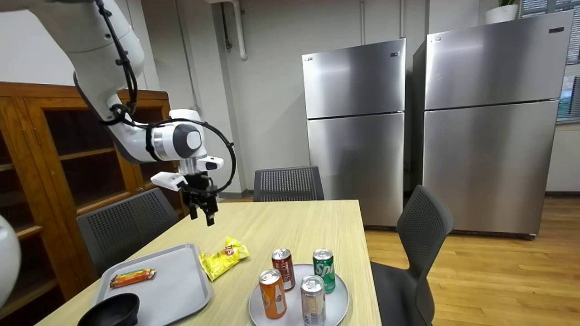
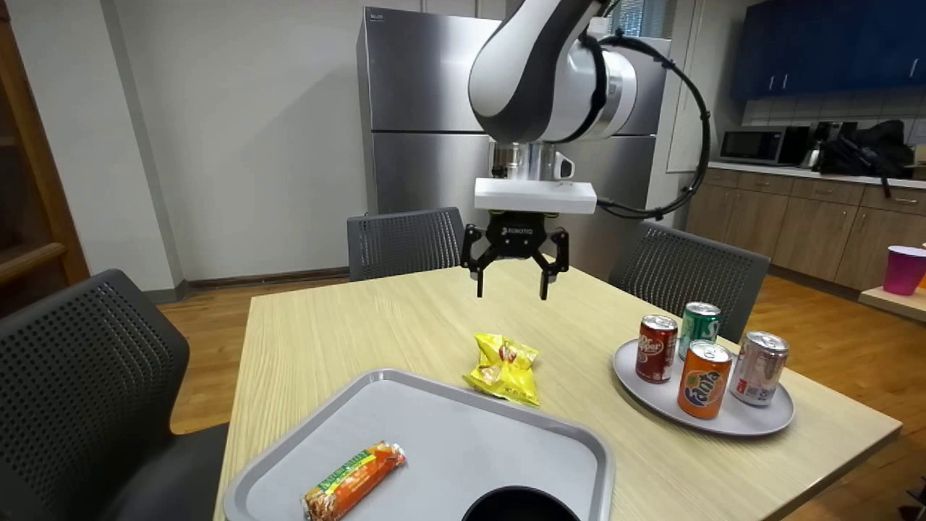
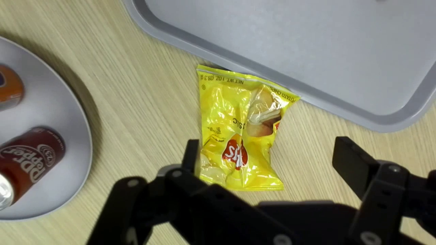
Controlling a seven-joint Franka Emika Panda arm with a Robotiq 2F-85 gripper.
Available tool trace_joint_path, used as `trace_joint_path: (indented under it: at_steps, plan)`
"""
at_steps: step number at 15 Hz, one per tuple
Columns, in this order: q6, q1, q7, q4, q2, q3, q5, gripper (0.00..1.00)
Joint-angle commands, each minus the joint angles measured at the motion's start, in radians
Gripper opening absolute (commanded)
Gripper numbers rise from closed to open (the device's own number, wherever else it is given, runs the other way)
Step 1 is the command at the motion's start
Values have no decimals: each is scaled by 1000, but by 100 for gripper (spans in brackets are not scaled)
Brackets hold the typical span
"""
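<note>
In an exterior view, the gripper (image 1: 202,218) hangs above the table (image 1: 317,226); the yellow chip bag (image 1: 224,259) lies on the table, just beside a grey tray (image 1: 174,276) bearing a wrapped snack (image 1: 132,278) and a black bowl (image 1: 111,310). In an exterior view, the gripper's fingers stand spread with nothing between them, well above the bag; by judgement, a grip on the bag is not yet made. A round plate (image 2: 651,399) to one side carries four soda cans (image 2: 704,380), near enough to call for care; chairs (image 2: 405,246) stand around the table. In the wrist view, the bag shows beneath the spread fingers, nearer one fingertip than the other, its far end meeting the tray's raised rim, judged the closest thing in the way
</note>
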Motion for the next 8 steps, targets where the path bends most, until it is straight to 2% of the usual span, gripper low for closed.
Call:
trace_joint_path:
  at_steps: [1, 2, 5, 8]
  plan:
    - [-90, -31, -48, -118, -168, 47, -9, 100]
    - [-45, -33, -10, -43, -68, 44, -12, 100]
    - [-72, -40, -15, -92, -138, 61, -11, 100]
    - [-73, -42, -17, -104, -145, 62, -11, 100]
